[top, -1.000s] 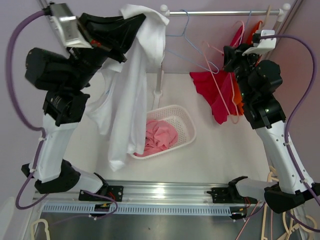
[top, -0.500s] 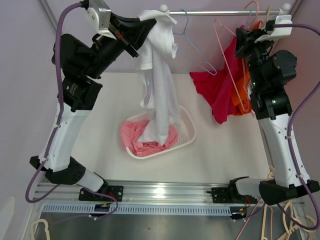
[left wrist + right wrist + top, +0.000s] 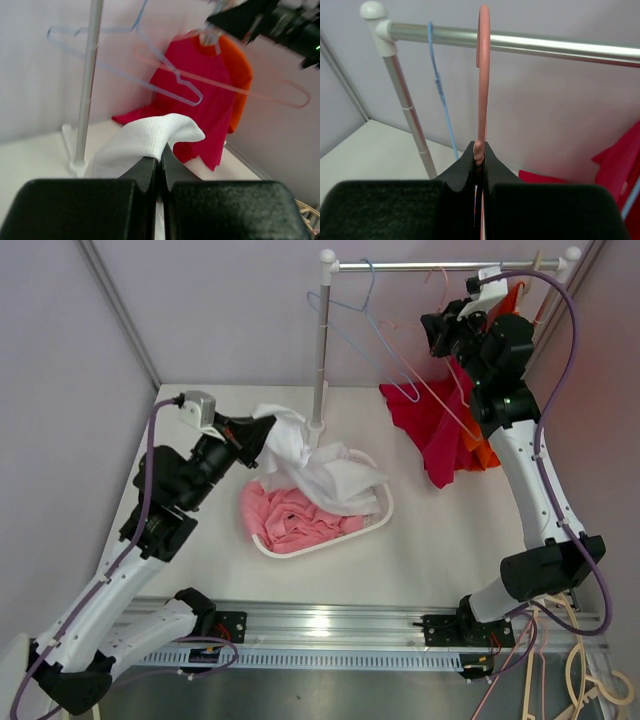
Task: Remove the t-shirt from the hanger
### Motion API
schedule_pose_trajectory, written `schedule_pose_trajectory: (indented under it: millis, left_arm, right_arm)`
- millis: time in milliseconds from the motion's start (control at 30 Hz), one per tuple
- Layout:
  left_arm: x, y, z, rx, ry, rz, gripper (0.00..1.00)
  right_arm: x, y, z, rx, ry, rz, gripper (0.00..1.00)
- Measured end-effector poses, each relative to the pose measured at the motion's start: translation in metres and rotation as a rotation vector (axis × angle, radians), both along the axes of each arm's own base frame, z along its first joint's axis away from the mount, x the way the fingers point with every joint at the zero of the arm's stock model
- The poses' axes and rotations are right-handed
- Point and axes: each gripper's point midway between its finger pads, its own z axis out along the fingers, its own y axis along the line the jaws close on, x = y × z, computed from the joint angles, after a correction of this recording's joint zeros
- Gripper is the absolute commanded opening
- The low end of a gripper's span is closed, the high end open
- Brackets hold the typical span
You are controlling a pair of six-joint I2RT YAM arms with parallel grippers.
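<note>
Top external: left gripper (image 3: 256, 430) had dropped from rail height, pinching the white t-shirt (image 3: 325, 475), now heaped over the basket (image 3: 378, 523) instead of hanging.
Left wrist: jaws pressed together on a t-shirt fold.
Right wrist: right gripper (image 3: 480, 159) clamped the pink hanger (image 3: 483, 75), its hook over the rail (image 3: 560, 45).

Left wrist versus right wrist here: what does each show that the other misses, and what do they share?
Only left wrist: the white shirt pinched in the left gripper. Only right wrist: the rail, and the right gripper shut on the pink hanger just below its hook. Both: pink hanger, blue hanger, pole, red shirt.
</note>
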Motion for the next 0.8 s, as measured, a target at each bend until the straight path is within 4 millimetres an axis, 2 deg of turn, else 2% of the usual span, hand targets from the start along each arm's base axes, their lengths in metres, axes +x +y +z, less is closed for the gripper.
schedule_pose_trajectory:
  millis: [100, 200, 333, 400, 500, 600, 800]
  left_arm:
    - [0.009, 0.009, -0.056, -0.016, 0.142, 0.071, 0.01]
    - [0.018, 0.008, -0.113, -0.004, 0.311, 0.108, 0.01]
    - [0.016, 0.001, -0.19, 0.03, 0.499, 0.115, 0.01]
    - [0.01, -0.003, -0.221, 0.059, 0.565, 0.109, 0.01]
    - [0.003, -0.012, -0.255, 0.104, 0.642, 0.097, 0.01]
    - [-0.004, -0.023, -0.277, 0.134, 0.689, 0.076, 0.01]
    - [-0.024, -0.044, -0.317, 0.146, 0.8, 0.011, 0.01]
  right_arm:
    - [0.005, 0.015, 0.006, 0.025, 0.014, 0.076, 0.0]
    - [0.005, 0.023, 0.017, 0.046, 0.004, 0.113, 0.0]
    - [0.006, 0.014, 0.026, 0.053, 0.004, 0.064, 0.0]
    - [0.012, 0.009, 0.035, 0.059, -0.008, 0.027, 0.0]
    - [0.023, 0.006, 0.037, 0.061, -0.016, -0.004, 0.0]
    - [0.038, 0.009, 0.027, 0.055, -0.001, -0.008, 0.0]
    - [0.088, 0.028, 0.012, 0.034, 0.012, 0.018, 0.0]
